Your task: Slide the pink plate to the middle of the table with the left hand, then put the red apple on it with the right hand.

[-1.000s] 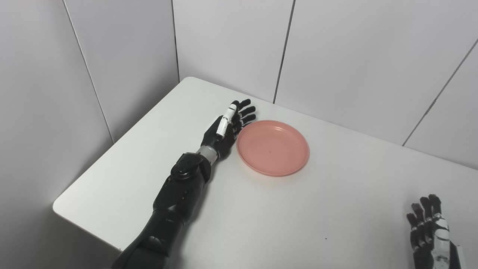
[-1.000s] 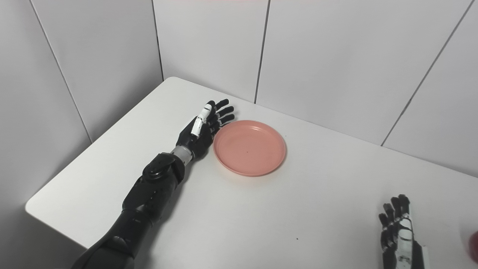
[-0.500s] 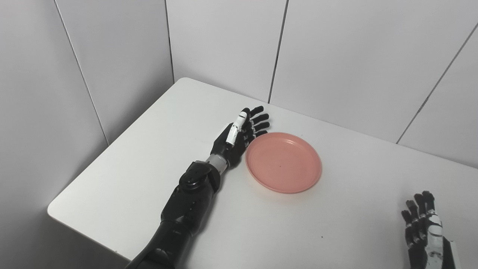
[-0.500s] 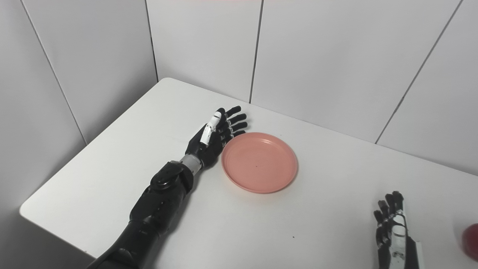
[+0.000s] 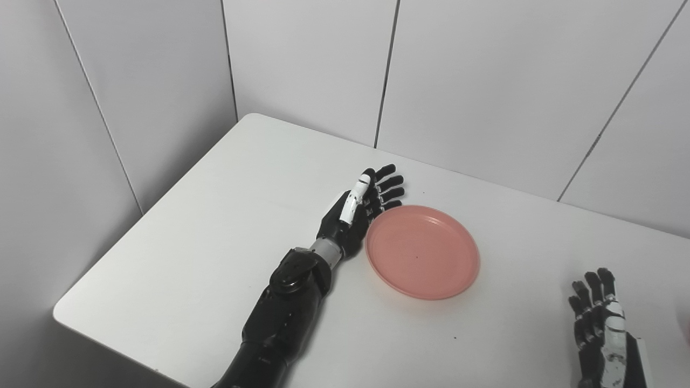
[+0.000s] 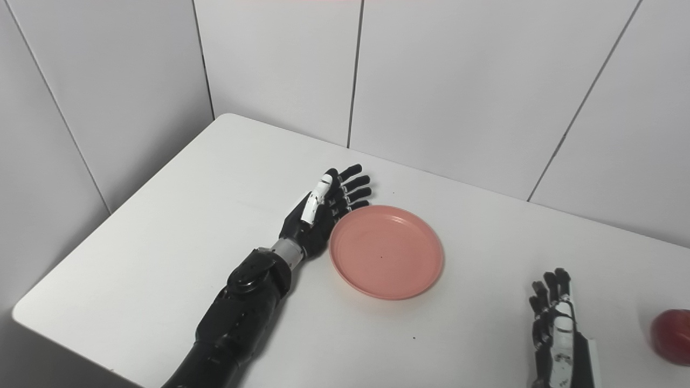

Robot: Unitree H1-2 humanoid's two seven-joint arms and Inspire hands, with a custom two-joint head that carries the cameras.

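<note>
Right eye view shows the scene most fully, so I follow it from the left side to the right. On the left, the left hand (image 6: 323,210) lies low on the white surface (image 6: 161,226), with its fingers stretched out and a little apart, and it holds nothing. The edge of this hand is just beside the left rim of the pink plate (image 6: 386,251), and it seems to touch the rim, but I cannot be sure of real contact. This is the pose of a push from the side, so I judge that the first step, the sliding of the plate, is in progress and not finished. The plate lies flat and is empty. It sits about midway across the visible surface and toward the back wall, so in my opinion some way is left to go. Further to the right, near the bottom edge, the right hand (image 6: 555,323) waits with its fingers straight and apart, holding nothing, well apart from the plate. At the far right edge lies the red apple (image 6: 670,337), partly cut off by the frame, on the surface and near the right hand but not touching it. The second step is not yet begun: the apple must be grasped, carried to the left and set on the plate.
</note>
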